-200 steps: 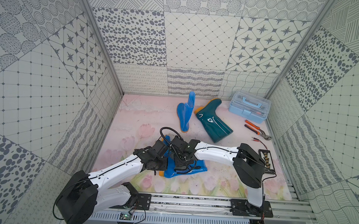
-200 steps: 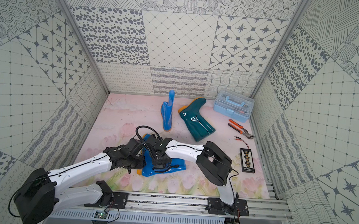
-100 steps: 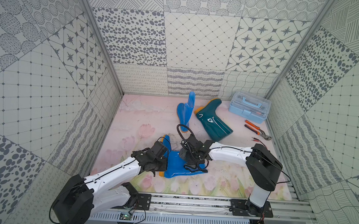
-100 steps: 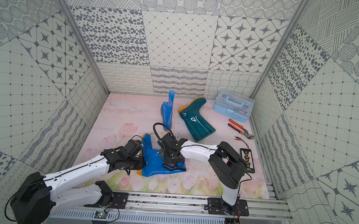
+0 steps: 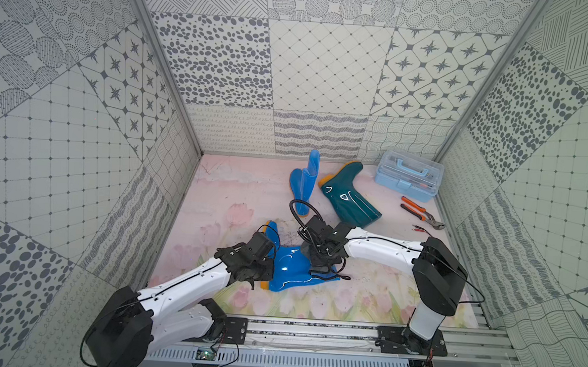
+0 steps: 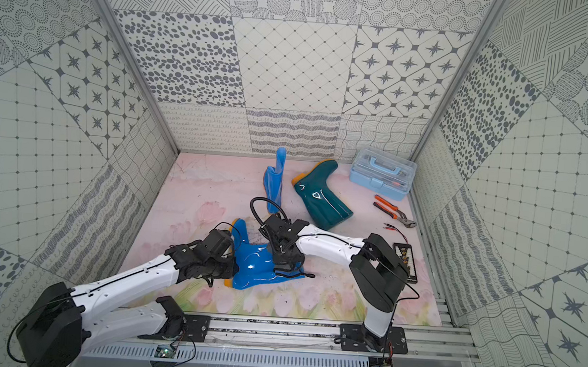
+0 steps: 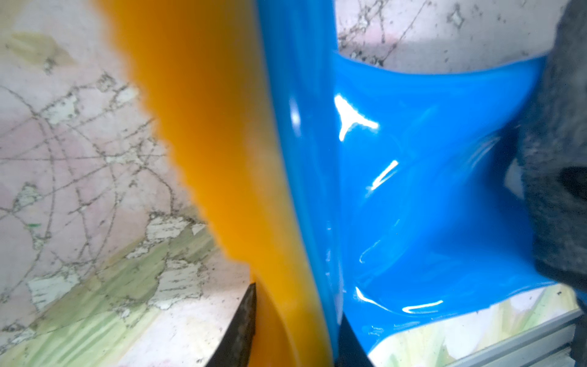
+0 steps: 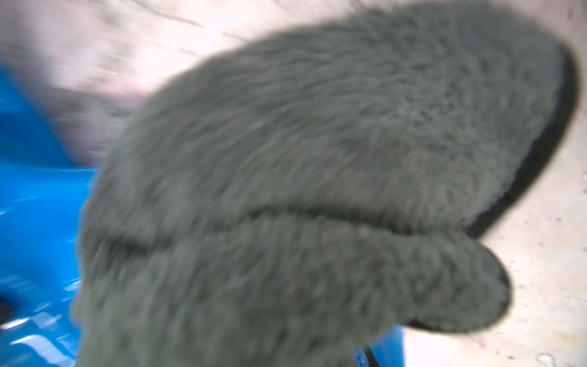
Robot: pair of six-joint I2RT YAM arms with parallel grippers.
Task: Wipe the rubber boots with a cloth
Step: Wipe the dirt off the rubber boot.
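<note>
A bright blue rubber boot [image 5: 289,269] [image 6: 254,266] lies on its side near the front of the floor. My left gripper [image 5: 263,259] [image 7: 295,317] is shut on it, one dark finger [image 7: 241,330] against the orange sole [image 7: 216,143] and the other on the blue side. My right gripper [image 5: 319,261] [image 6: 283,257] is shut on the dark grey cloth [image 8: 301,190] [image 5: 305,252] and presses it onto this boot's shaft; the cloth hides its fingers. Another blue boot [image 5: 303,186] and a teal boot [image 5: 349,201] lie at the back.
A light blue toolbox [image 5: 408,175] stands at the back right. Orange-handled pliers [image 5: 420,213] and red-tipped leads [image 5: 422,229] lie by the right wall. A black connector strip [image 6: 405,261] lies behind the right arm. The metal rail [image 5: 311,332] borders the front.
My right gripper has slid the cloth to the right along the near blue boot, away from the left gripper. The left gripper has kept its hold and barely moved.
</note>
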